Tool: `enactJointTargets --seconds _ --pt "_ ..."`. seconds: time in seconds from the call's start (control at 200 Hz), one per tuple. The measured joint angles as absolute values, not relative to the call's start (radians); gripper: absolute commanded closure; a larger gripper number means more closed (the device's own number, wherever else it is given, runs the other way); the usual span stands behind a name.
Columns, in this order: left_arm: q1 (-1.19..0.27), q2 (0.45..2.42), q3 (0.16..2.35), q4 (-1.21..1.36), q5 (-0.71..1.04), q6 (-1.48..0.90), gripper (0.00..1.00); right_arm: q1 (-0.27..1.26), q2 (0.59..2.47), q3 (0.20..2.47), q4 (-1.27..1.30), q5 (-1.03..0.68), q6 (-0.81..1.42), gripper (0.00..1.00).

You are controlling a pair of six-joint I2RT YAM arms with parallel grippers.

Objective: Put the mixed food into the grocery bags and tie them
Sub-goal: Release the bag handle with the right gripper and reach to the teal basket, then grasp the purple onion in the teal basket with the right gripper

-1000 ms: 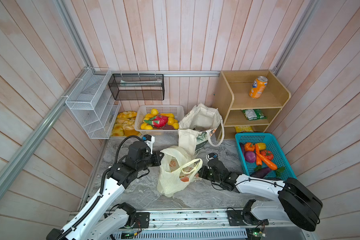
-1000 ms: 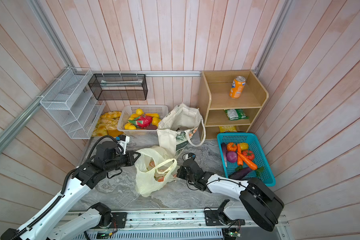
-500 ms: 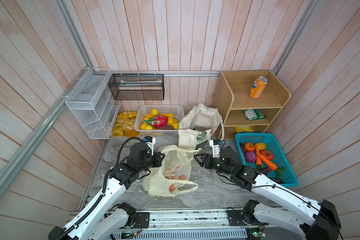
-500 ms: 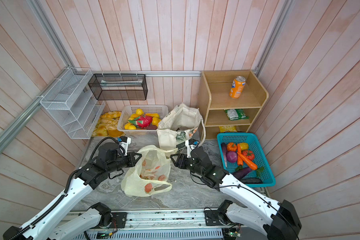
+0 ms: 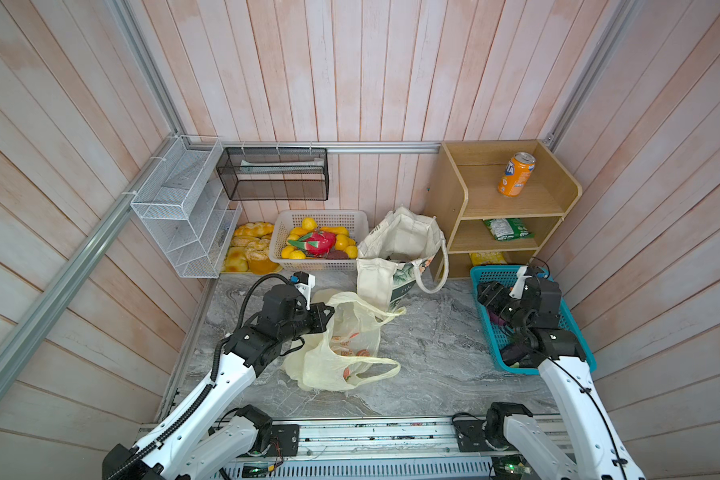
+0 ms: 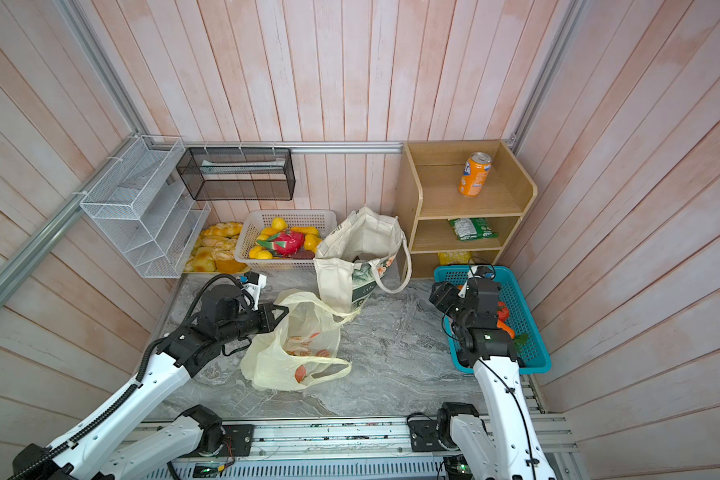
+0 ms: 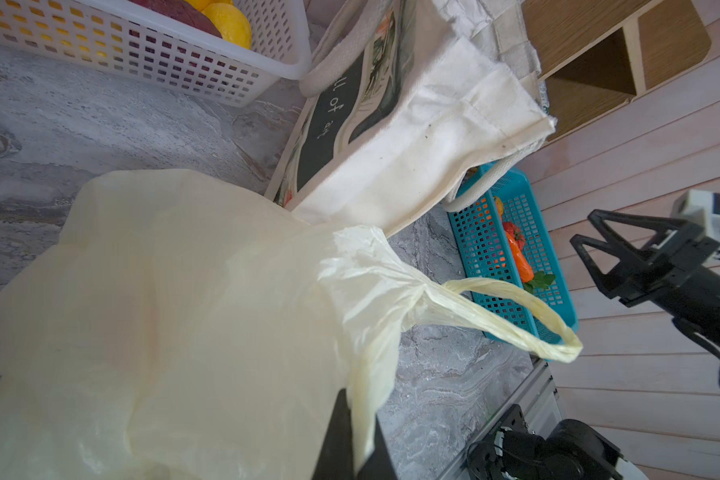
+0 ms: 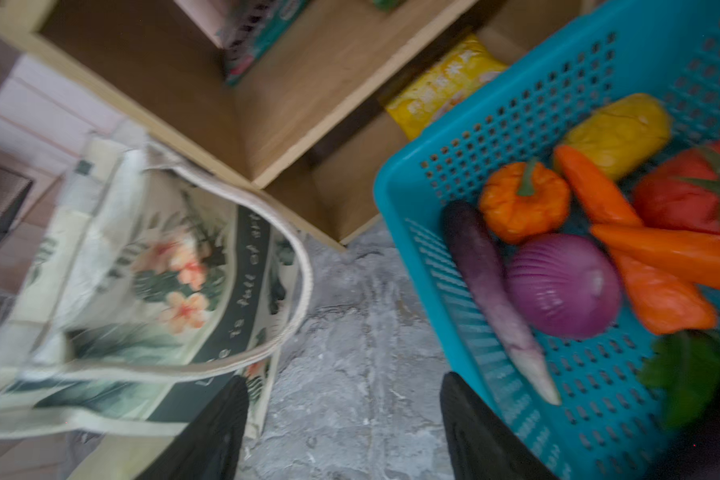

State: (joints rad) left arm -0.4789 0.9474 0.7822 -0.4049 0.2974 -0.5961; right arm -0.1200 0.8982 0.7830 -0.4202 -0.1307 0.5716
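At left of centre in both top views, our left pincer [image 5: 327,316] stays clenched on the rim of the plastic bag [image 5: 341,345], and the left wrist view shows the film pinched between its fingers. The change is further right. A second ago our right pincer [image 8: 346,432] was at the bag's far handle. Now it has let go, stands spread wide with nothing in it, and has swung over to the blue basket [image 5: 500,275] at the right edge. The bag has slumped onto the counter [image 5: 433,345] with that loop handle [image 7: 568,348] free. We judge that tying is still ahead and that another item is being fetched first.

As for containers, the wire rack [image 5: 175,216] at upper left looks empty. We cannot tell what lies in the mesh box [image 5: 273,174] beside it. The white basket [image 5: 321,217] holds yellow fruit and a dragon fruit. The plastic bag at lower centre shows several orange-red items [image 5: 364,353] through its skin. The canvas tote [image 5: 395,241] stands open behind it, holding something dark that we cannot make out. The wooden shelf [image 5: 516,203] carries an orange soda can [image 5: 515,174], a green packet [image 5: 506,228] and a yellow packet [image 5: 485,258]. The blue basket holds vegetables, among them a small pumpkin, a red onion, carrots and a tomato.
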Motion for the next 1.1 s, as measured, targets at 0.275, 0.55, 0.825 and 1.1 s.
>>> enactJointTargets --seconds 0.275,0.55,0.825,1.1 --pt "-0.479 0.959 0.773 -0.363 0.341 -0.603 1.00 -0.315 1.082 0.761 -0.390 -0.147 0.593 0.13" --pt "-0.479 0.981 0.773 -0.351 0.363 -0.603 1.00 -0.341 1.216 0.762 -0.354 -0.144 0.691 0.13" --pt "-0.479 0.991 0.773 -0.352 0.362 -0.603 1.00 -0.369 1.259 0.762 -0.314 -0.118 0.741 0.13" --pt "-0.479 1.003 0.774 -0.361 0.358 -0.603 1.00 -0.379 1.338 0.762 -0.255 -0.140 0.756 0.12"
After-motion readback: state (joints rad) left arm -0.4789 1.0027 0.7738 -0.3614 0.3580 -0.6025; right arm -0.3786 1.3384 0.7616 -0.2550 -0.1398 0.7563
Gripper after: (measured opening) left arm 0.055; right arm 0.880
